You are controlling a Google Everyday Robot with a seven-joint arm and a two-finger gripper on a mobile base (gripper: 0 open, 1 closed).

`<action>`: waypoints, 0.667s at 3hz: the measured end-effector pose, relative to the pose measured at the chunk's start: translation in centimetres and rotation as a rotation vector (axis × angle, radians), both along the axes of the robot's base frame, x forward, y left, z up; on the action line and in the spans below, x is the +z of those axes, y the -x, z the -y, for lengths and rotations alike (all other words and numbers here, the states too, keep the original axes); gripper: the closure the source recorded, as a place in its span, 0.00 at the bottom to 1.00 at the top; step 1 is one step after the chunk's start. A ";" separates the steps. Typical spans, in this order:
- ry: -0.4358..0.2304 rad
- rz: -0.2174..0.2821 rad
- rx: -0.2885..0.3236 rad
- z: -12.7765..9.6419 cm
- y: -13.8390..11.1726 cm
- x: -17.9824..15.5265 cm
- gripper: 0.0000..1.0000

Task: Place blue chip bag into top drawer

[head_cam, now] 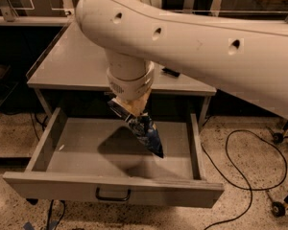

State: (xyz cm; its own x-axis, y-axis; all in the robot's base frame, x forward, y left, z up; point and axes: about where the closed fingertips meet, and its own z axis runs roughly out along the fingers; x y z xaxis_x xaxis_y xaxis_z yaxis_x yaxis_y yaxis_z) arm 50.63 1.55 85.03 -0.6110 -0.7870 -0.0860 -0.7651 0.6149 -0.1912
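The blue chip bag (145,132) hangs point-down, tilted to the right, inside the open top drawer (81,147), its lower tip close above the drawer floor. My gripper (128,108) is just under the arm's wrist, over the middle of the drawer, and is shut on the bag's upper end. The big pale arm covers most of the upper picture. The drawer is pulled fully out, with its dark curved handle (113,195) at the centre of the front panel.
A grey table top (72,61) lies above the drawer, with a small dark packet (171,72) partly hidden behind the arm. A black cable (240,176) loops on the speckled floor at right, near wheeled stands (278,138). Shelving stands at the left.
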 end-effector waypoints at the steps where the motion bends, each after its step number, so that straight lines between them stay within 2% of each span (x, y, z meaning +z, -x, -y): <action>1: -0.023 -0.041 -0.034 -0.8 0.0 -2.2 1.00; 2: -0.033 -0.068 -0.061 -1.2 -0.6 -3.7 1.00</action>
State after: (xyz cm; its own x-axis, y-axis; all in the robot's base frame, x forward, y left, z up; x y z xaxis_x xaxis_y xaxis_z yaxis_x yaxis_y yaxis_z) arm 51.28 2.76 81.31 -0.6633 -0.7452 -0.0682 -0.7362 0.6662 -0.1192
